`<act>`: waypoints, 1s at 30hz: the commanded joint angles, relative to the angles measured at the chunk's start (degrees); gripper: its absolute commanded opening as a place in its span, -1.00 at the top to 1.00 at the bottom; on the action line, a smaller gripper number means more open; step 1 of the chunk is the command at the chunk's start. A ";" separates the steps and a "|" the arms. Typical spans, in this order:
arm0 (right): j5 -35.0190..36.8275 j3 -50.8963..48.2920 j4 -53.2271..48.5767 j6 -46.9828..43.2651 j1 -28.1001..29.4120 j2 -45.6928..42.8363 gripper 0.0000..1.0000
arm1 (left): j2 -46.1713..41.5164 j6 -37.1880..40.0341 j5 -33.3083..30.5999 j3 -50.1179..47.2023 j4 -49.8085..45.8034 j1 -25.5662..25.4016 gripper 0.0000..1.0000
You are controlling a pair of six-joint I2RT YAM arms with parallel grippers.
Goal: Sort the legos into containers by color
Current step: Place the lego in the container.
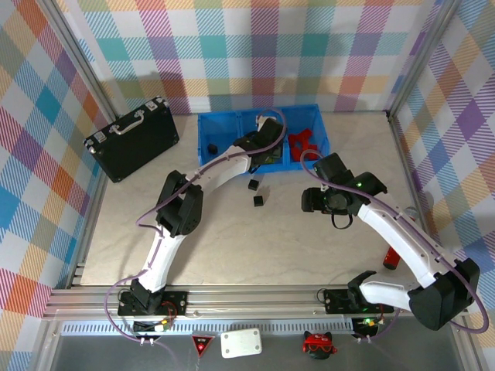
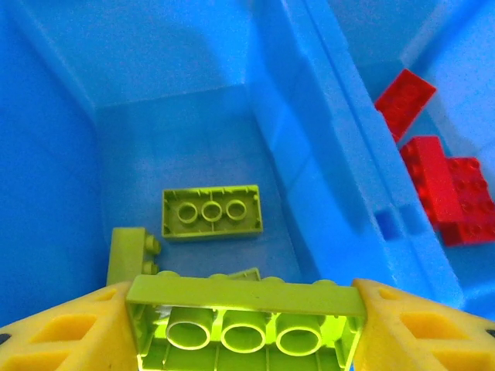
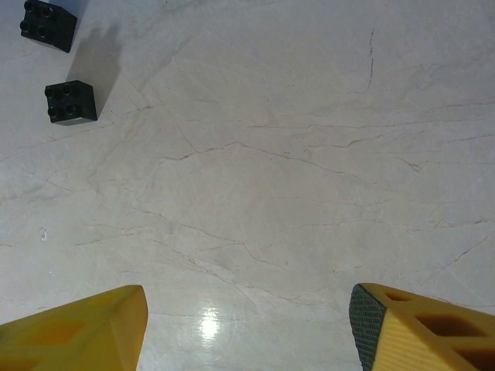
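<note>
My left gripper is shut on a lime-green lego, held by its ends over the middle compartment of the blue tray. Below it lie more lime-green legos, one on its side. Red legos fill the right compartment. A black lego sits in the left compartment. On the table in front of the tray rest two black legos, also in the right wrist view at top left. My right gripper hangs open over bare table.
A black hard case with a silver handle lies at the back left. A red object rests by the right arm near the table's right edge. Checked walls and metal posts bound the table.
</note>
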 commanded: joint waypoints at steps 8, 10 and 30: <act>-0.04 -0.90 -2.16 1.69 -0.40 -2.37 -0.42 | 6.49 2.26 -1.15 3.71 6.62 2.99 -0.22; -0.04 -1.17 -2.36 1.82 -0.44 -2.83 -0.42 | 7.75 2.67 -0.40 4.47 7.11 3.18 -0.22; -0.19 -2.49 -2.02 2.20 -0.38 -4.14 -0.42 | 7.44 1.87 3.19 7.23 4.66 3.76 -0.70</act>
